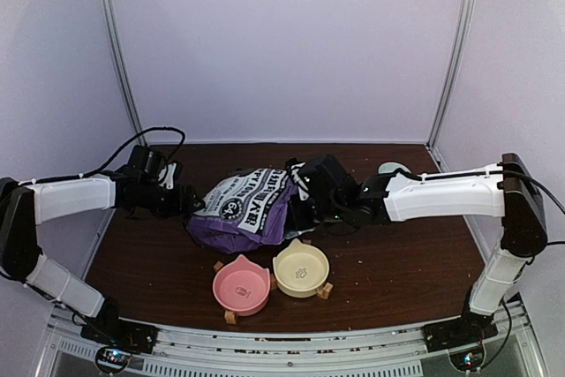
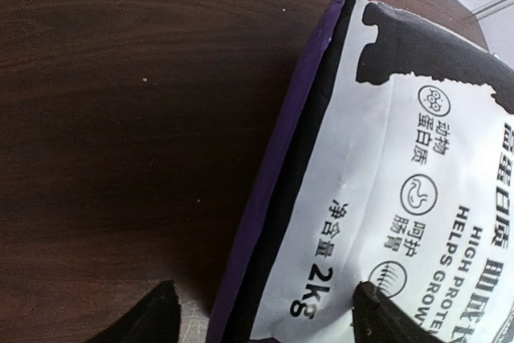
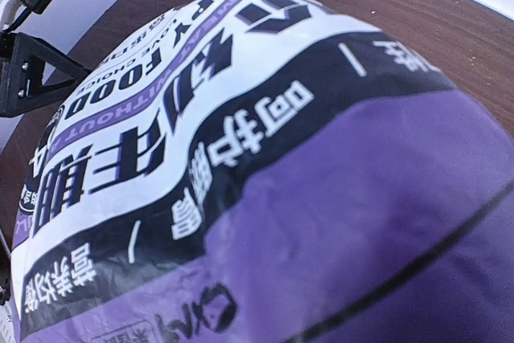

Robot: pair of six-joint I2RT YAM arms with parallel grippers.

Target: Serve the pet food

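You are reaching with your left arm to the purple bag [image 1: 247,205] lying on the table [image 1: 397,253];
your left gripper [image 2: 269,313] is standing spread wide across the bag's corner; your right gripper [image 1: 302,209] is sitting at its other end, jaws closed on the bag; the pet food is showing in no view.

The bag [image 1: 243,209] is purple, its label white with black lettering; pink bowl [image 1: 240,284], cream bowl [image 1: 301,267]; worktop [image 1: 397,253] shows dark brown wood grain

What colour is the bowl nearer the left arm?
Pink; the bowl shows best in the top view.
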